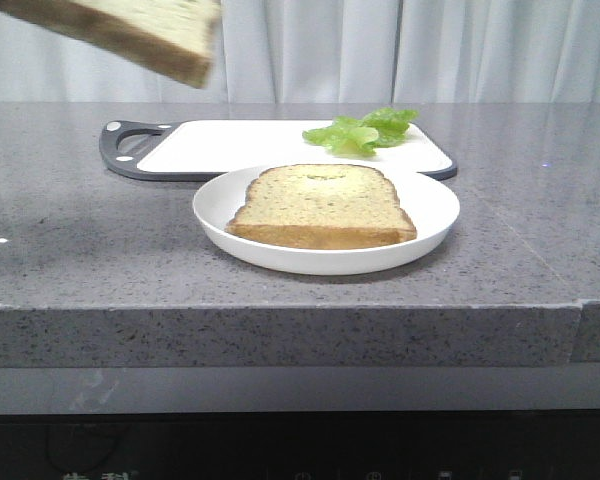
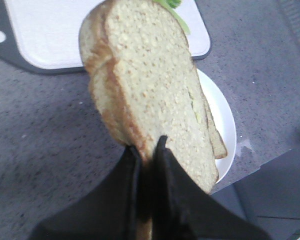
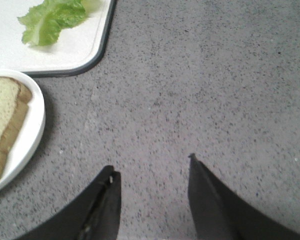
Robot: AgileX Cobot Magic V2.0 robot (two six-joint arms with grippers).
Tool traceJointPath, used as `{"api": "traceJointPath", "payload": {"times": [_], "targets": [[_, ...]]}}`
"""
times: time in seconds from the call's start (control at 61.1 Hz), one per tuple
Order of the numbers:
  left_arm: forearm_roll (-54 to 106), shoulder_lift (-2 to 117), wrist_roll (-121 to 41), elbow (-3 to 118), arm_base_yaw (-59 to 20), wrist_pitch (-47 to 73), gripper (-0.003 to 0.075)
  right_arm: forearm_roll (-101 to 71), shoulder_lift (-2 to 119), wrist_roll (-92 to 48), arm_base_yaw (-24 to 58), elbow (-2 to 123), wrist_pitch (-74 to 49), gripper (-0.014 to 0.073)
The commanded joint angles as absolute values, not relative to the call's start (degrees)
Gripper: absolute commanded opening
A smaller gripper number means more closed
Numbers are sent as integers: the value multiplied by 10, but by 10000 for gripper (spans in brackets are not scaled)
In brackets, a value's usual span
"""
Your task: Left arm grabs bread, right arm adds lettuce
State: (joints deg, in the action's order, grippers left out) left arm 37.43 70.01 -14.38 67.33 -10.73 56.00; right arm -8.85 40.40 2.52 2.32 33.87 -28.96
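My left gripper [image 2: 147,145] is shut on the edge of the bread [image 2: 155,85], a thick tan slice with a brown crust. It holds the slice in the air, above the white plate [image 2: 226,115]. In the front view the bread [image 1: 130,28] hangs tilted at the top left; the left gripper itself is out of that view. The green ruffled lettuce [image 1: 365,130] lies on the white cutting board [image 1: 230,145] behind the plate, and shows in the right wrist view [image 3: 52,20]. My right gripper [image 3: 151,165] is open and empty over the bare counter, to the right of the plate [image 3: 32,125].
A second, flatter slice [image 1: 325,205] lies on the white plate [image 1: 430,200] at the counter's middle. The board has a dark grey rim and handle [image 1: 125,145] on its left. The grey stone counter ends at a front edge [image 1: 280,305].
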Motion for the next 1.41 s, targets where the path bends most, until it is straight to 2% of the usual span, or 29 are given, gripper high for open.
{"api": "traceJointPath", "payload": {"times": [0.0,0.196,0.376,0.752,0.867,0.998,1.39], "targets": [[391,637,-153,640,-69,547,-20,-99,437,22,20,385,-264,351],[371,529,-155,550,-10,539,-20,-122,537,19,20,450,-290,351],[355,480,-155,523,-6,537,-20,-194,640,-38,20,520,-314,318],[356,474,-155,523,-6,548,-20,-433,855,-217,20,712,-350,314],[356,474,-155,523,-6,548,-20,-484,915,-250,20,770,-359,363],[356,474,-155,523,-6,548,-20,-516,982,-263,20,836,-371,429],[356,474,-155,523,-6,548,-20,-549,1143,-264,20,1004,-388,428]]}}
